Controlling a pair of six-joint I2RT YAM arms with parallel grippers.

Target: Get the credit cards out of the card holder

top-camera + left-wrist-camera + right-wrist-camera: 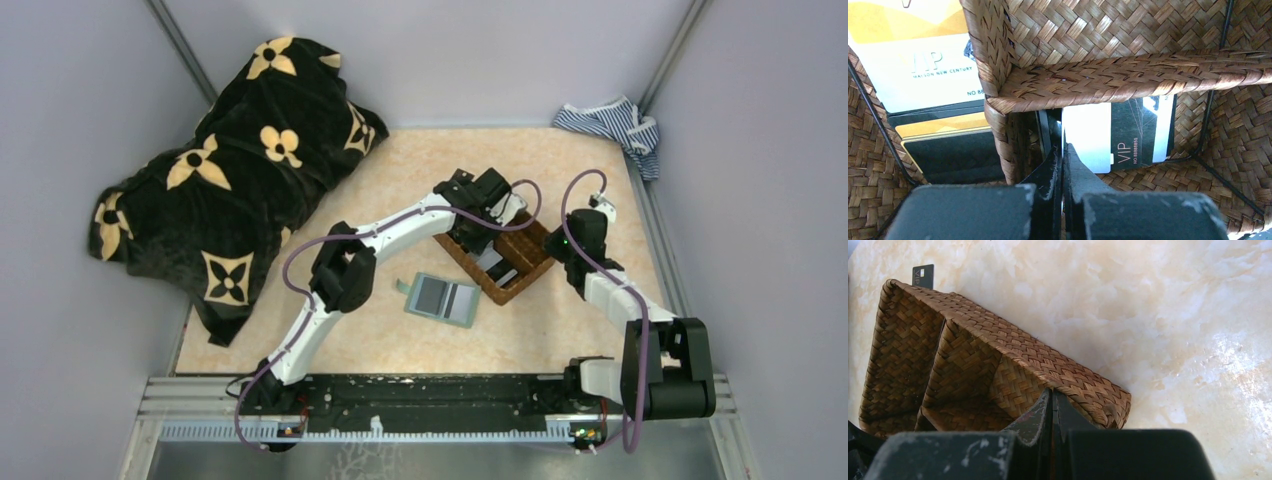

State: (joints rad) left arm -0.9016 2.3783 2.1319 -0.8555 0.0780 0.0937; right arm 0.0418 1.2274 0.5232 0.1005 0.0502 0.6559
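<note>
The card holder lies open mid-table, nearer the near edge. Several credit cards lie in the basket beside it, so removal looks mostly done; any left pocketed can't be told. The left end effector is closed on a card; the right end effector is closed, empty

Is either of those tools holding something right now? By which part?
Yes, a card, by its edge. The left tool is shut on the card in the basket; the right tool is shut empty beside it.

The green card holder lies open beside the basket.
</note>
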